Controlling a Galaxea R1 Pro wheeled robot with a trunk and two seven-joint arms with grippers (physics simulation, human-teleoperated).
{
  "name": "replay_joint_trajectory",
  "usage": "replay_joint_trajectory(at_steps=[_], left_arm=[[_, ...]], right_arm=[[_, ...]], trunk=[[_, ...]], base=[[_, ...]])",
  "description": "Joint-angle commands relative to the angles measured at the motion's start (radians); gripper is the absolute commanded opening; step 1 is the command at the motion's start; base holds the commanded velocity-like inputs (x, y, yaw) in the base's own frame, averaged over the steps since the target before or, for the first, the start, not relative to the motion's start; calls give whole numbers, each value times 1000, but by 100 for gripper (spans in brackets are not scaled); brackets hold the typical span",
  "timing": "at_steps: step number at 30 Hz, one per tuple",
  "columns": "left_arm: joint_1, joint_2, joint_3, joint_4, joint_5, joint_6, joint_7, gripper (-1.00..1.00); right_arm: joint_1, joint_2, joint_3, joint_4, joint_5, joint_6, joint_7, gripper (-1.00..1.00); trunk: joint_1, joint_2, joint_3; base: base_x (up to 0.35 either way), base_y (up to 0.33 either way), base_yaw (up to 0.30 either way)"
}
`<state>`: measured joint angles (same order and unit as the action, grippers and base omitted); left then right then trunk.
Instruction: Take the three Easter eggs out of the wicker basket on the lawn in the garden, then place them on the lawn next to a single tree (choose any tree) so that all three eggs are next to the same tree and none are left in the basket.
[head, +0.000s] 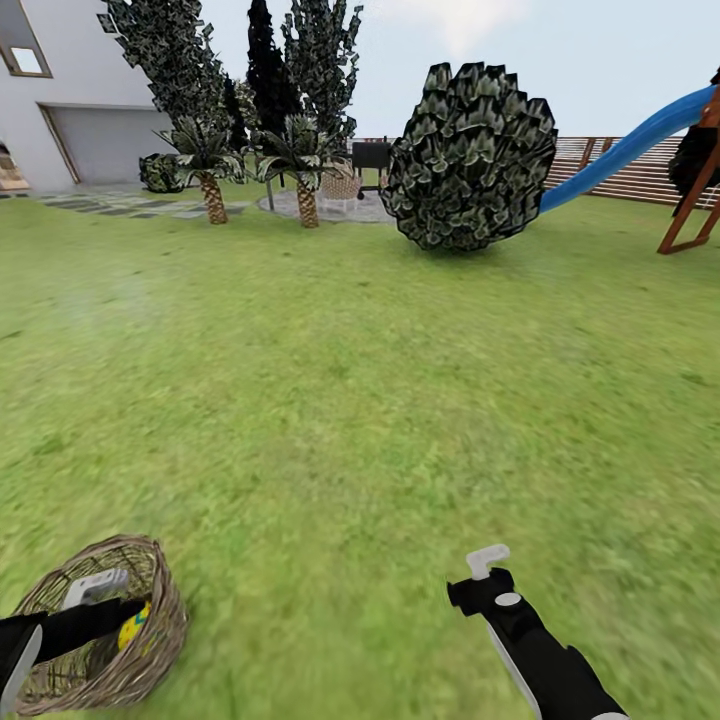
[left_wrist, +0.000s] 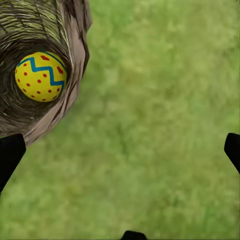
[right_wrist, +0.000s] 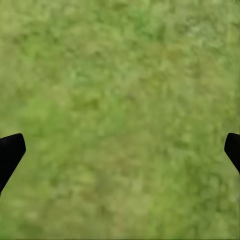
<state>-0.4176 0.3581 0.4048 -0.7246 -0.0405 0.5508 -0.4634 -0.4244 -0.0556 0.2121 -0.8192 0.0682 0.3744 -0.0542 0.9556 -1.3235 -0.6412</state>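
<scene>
The wicker basket stands on the lawn at the lower left of the head view. One yellow Easter egg with red dots and a teal zigzag lies inside it. My left gripper hovers above the basket. In the left wrist view the egg lies in the basket, off to one side of the open left gripper, which has grass between its fingers. My right gripper hangs open over bare grass; its fingertips hold nothing. Several trees that suit the task are in view ahead.
A big round shrub sits far ahead, with a blue slide and wooden playset to its right. Small palms, slim ragged trees, a dark conifer and a white house stand at the far left.
</scene>
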Motion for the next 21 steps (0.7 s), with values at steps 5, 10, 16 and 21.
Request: replay_joint_trajectory(at_steps=[5, 10, 16, 21], left_arm=[[-1, -1, 8, -1, -5, 6, -7, 100], [-1, 1, 6, -1, -6, 6, -6, 100], [-1, 3, 2, -1, -7, 7, -6, 100], [-1, -1, 0, -1, -8, 8, -6, 100]], right_arm=[[-1, -1, 5, -2, 7, 8, -4, 100], [-1, -1, 6, -1, 7, 8, -4, 100], [-1, 0, 6, -1, 6, 8, -4, 100], [-1, 2, 6, -1, 5, 8, -4, 100]], trunk=[[0, 0, -1], [0, 0, -1], [0, 0, -1], [0, 0, -1]], base=[[63, 238, 0], [5, 320, 0], [0, 306, 0], [0, 68, 0]])
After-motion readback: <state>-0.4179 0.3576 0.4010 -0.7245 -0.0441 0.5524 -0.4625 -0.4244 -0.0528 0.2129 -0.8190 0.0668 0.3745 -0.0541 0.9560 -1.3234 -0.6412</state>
